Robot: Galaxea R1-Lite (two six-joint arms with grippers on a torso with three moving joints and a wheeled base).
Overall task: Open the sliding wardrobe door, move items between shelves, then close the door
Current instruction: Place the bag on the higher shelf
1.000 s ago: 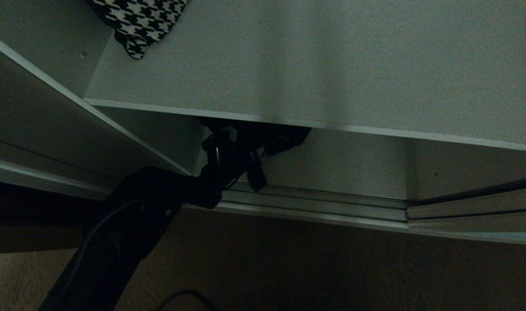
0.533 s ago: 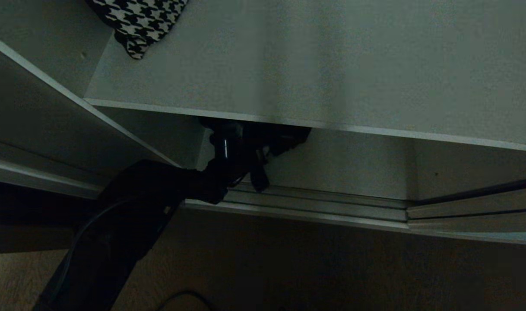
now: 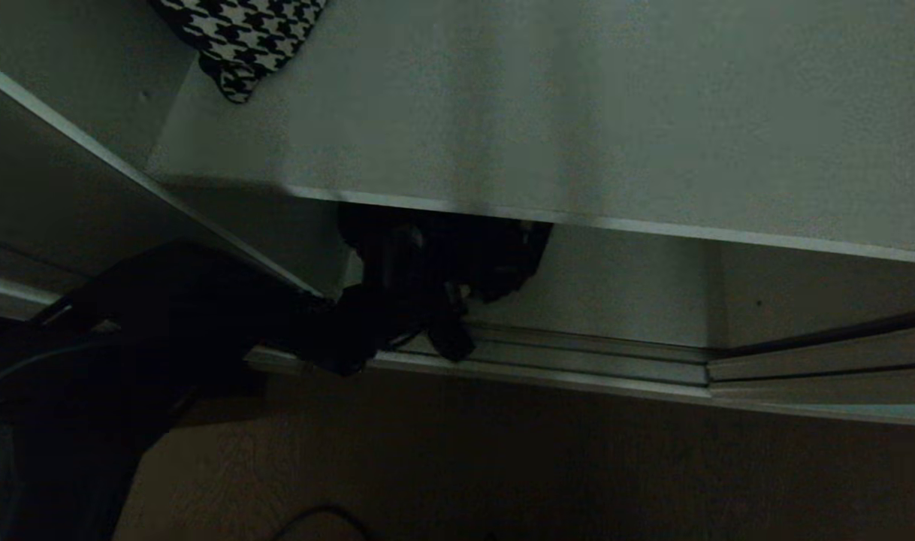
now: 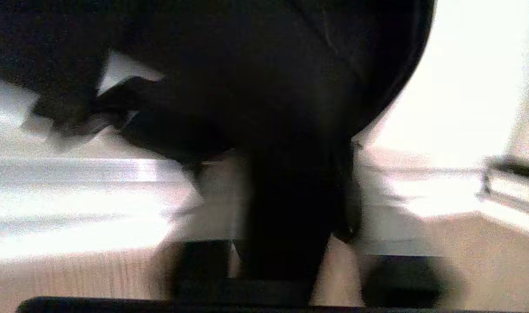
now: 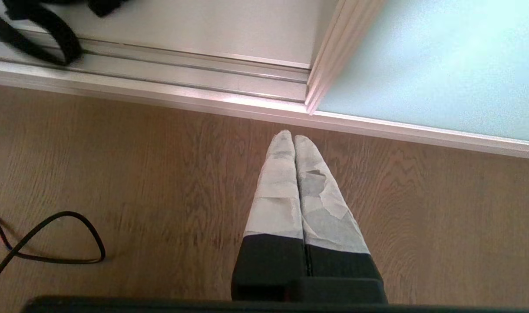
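A soft black fabric piece (image 3: 465, 252) is seen bunched under the front edge of the upper shelf (image 3: 578, 113), at the lower compartment's opening, with the left gripper (image 3: 416, 282) pushed in against it; whether its fingers are closed on the cloth cannot be told, as the left wrist view is filled by dark, blurred fabric (image 4: 269, 108). A black strap (image 3: 454, 338) is shown hanging over the ridged floor track (image 3: 578, 361). The houndstooth cloth (image 3: 240, 37) is left at the far left corner of the upper shelf. The sliding wardrobe door (image 5: 434, 65) is pushed aside, its frosted pane just beside the right gripper (image 5: 294, 139), which is held pressed shut and empty above the wooden floor (image 5: 160, 174), near a loose cable (image 5: 47, 239). A snag is judged likely: if the piece is lifted out, the strap could be caught on the track or shelf edge, or the cloth could be dropped if only partly pinched; a strap left in the track could later jam the door
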